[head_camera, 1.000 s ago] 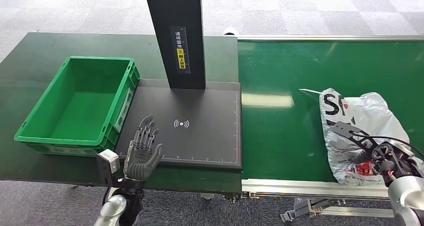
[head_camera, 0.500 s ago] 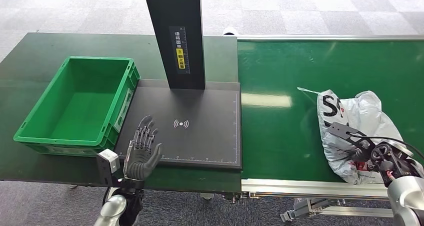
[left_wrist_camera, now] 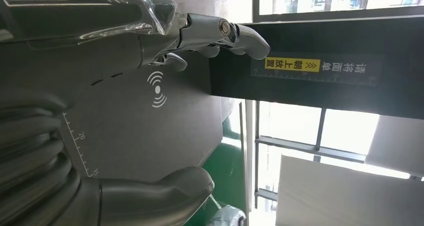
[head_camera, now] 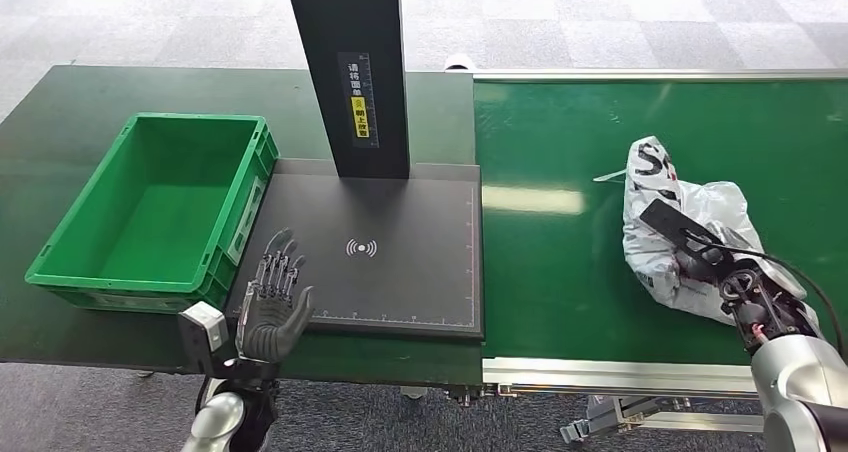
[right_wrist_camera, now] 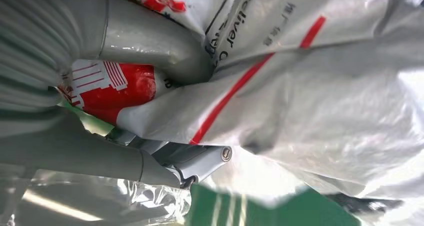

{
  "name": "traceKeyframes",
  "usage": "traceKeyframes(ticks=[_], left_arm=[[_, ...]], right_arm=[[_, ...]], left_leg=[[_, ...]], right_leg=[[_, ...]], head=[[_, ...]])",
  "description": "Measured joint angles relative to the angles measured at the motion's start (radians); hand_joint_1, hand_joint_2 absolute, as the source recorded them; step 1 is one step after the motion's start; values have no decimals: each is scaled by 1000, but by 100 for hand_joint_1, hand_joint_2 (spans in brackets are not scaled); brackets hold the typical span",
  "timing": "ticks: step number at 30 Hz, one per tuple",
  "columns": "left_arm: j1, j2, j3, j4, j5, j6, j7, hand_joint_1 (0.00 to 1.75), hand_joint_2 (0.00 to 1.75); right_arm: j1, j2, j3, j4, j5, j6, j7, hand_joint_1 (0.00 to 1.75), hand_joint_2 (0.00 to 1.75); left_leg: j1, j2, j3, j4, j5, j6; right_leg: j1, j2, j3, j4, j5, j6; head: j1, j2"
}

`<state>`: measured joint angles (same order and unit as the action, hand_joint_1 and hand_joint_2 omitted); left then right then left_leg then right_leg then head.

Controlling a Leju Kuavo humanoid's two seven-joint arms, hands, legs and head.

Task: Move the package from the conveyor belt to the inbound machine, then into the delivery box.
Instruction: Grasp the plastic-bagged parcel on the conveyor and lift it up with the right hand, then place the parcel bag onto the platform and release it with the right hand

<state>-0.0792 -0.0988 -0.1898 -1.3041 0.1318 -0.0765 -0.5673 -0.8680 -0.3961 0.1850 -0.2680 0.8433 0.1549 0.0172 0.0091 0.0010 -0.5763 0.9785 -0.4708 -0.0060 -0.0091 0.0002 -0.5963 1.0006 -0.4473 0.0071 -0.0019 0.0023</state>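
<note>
Right hand (head_camera: 700, 262) clamped on the package (head_camera: 668, 222), a crinkled white plastic mailer with red and black print, lying toward the near right of the green conveyor belt (head_camera: 560, 272); in the right wrist view, thumb (right_wrist_camera: 150, 41) pressed into the film from one side and darker fingers (right_wrist_camera: 200, 163) tucked beneath, bag gathered between them. Left hand (head_camera: 272, 302) spread and holding nothing, poised at the near left corner of the inbound machine (head_camera: 400, 262), a black scan plate with a wireless mark and a dark upright post (head_camera: 350, 72) at its far edge. Green delivery box (head_camera: 70, 257) just beside the plate on the left, on the dark table (head_camera: 60, 102), with nothing seen inside. Step in hand, by the look of it: lifting the bag off the belt for the carry to the plate. Best done with a firm squeeze on bunched film, since thin plastic slips and sags; a lift high enough to clear the plate's edge with the hanging part of the bag; a path in front of the post, not into it; a set-down near the wireless mark, flat, away from the waiting left hand.
</note>
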Motion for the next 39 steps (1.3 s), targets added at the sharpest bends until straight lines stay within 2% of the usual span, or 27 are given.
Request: traceKeyframes(ticks=[6, 8, 10, 13, 18, 22, 27, 33, 39], left_arm=[[10, -8, 26, -36, -26, 4, -21, 0, 175], [7, -9, 30, -37, -25, 16, -37, 0, 175], [3, -9, 32, -37, -23, 25, -48, 0, 175], [-3, -10, 33, -36, -18, 33, -55, 0, 175], [-11, -10, 37, -36, -17, 96, -92, 0, 175], [-23, -11, 42, -36, -8, 129, -109, 0, 175], [-38, -21, 50, -37, 12, 179, -126, 0, 175], [-65, -31, 52, -35, 19, 194, -132, 0, 175], [-105, -38, 40, -15, 20, 194, -132, 0, 175]], right_arm=[[-37, 35, -30, -85, -35, -294, -310, 175, 175], [-25, 45, -32, -150, -50, -378, -380, 175, 175], [1, 52, -31, -232, -67, -427, -413, 175, 175], [40, 58, -30, -330, -83, -440, -416, 175, 175], [127, 66, -11, -499, -66, -496, -476, 175, 175], [222, 87, 60, -695, 39, -540, -450, 175, 175], [272, 111, 188, -836, 131, -552, -434, 175, 175], [277, 130, 376, -859, 209, -505, -420, 175, 175], [215, 176, 559, -742, 199, -399, -423, 175, 175]], left_leg=[[0, -2, 0, 0, 0, 0], [0, -1, 1, 0, 0, 0], [0, -2, 1, 0, 0, 0], [0, -1, 0, 0, 0, 0], [0, -2, 0, 0, 0, 0], [1, -1, 1, 0, 0, 0], [1, -1, 1, 0, 0, 0], [1, -1, 1, 0, 0, 0], [1, -1, 2, 0, 0, 0]], right_leg=[[0, -2, 0, 0, 0, 0], [0, -2, 0, 0, 0, 0], [0, -2, 0, 0, 0, 0], [0, -2, 0, 0, 0, 0], [0, -1, 0, 0, 0, 0], [1, -1, 0, 0, 0, 0], [1, -1, 0, 0, 0, 0], [1, -1, 1, 0, 0, 0], [1, -1, 1, 0, 0, 0]], head=[[0, 0], [0, 0], [0, 0], [0, 0], [0, 0], [0, 0], [0, 0], [0, 0], [0, 0]])
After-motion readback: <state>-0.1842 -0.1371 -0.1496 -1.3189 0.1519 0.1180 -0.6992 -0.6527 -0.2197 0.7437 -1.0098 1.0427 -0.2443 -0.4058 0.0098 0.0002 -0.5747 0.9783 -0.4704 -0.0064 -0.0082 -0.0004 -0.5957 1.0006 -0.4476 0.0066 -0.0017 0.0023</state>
